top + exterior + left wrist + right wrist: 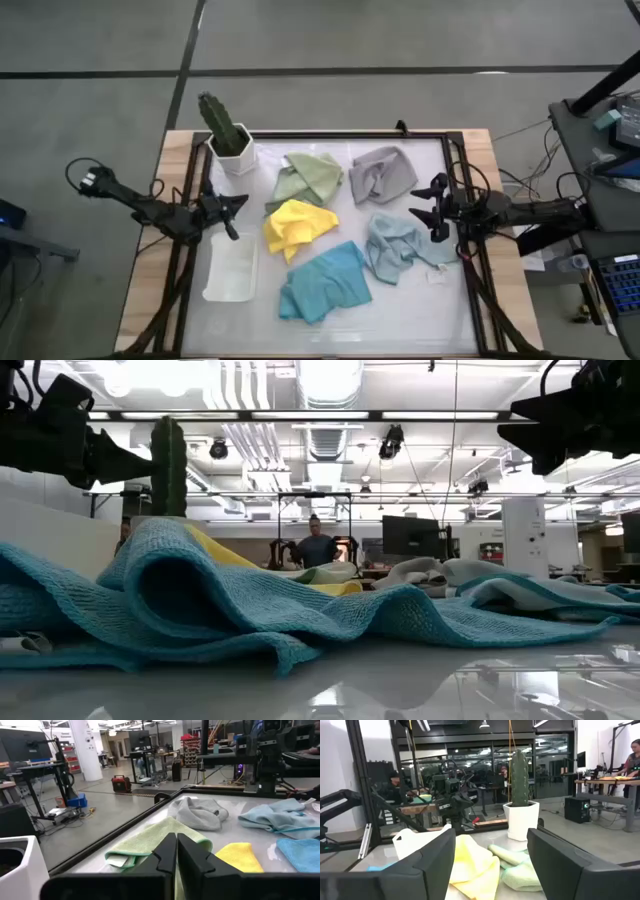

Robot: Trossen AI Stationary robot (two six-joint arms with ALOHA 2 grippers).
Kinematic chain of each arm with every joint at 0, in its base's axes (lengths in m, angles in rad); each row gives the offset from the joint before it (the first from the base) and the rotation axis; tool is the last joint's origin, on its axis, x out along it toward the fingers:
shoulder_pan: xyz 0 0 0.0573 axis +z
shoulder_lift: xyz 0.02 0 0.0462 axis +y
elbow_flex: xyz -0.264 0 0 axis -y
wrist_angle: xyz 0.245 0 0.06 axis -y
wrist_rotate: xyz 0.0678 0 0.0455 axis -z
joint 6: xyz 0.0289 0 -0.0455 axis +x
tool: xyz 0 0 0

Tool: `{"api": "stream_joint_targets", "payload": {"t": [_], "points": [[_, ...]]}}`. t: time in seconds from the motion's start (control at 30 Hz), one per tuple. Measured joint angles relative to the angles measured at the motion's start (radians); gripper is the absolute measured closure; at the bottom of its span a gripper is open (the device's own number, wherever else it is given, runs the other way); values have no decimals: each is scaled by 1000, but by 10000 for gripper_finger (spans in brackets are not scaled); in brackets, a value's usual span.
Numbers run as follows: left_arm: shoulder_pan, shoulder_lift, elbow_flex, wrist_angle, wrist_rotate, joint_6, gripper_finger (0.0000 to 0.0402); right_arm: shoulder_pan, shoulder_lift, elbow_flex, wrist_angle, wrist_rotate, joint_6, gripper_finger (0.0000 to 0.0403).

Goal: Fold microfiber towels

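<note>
Towels (320, 285) lie crumpled on your worktop (400, 320); left gripper (236, 203) is clenched empty, right gripper (432, 211) released.

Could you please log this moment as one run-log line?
left hand shut, empty | right hand open, empty | towels: none folded

five small cloths lie crumpled and unfolded on the worktop. the sage green towel (310, 177) sits at the far middle, with the grey towel (383, 173) just beside it. the yellow towel (296, 226) lies bunched near the centre. the pale blue towel (402, 246) lies rumpled beside the teal towel (326, 283), which spreads widest at the near edge.
</note>
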Motion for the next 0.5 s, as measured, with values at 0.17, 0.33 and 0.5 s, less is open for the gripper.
{"api": "stream_joint_targets", "payload": {"t": [0.17, 0.33, 0.5], "points": [[0, 0, 0, 0, 6, 0, 402, 0, 0, 0, 0, 0, 0, 168], [0, 0, 0, 0, 6, 0, 402, 0, 0, 0, 0, 0, 0, 168], [0, 0, 0, 0, 6, 0, 402, 0, 0, 0, 0, 0, 0, 168]]}}
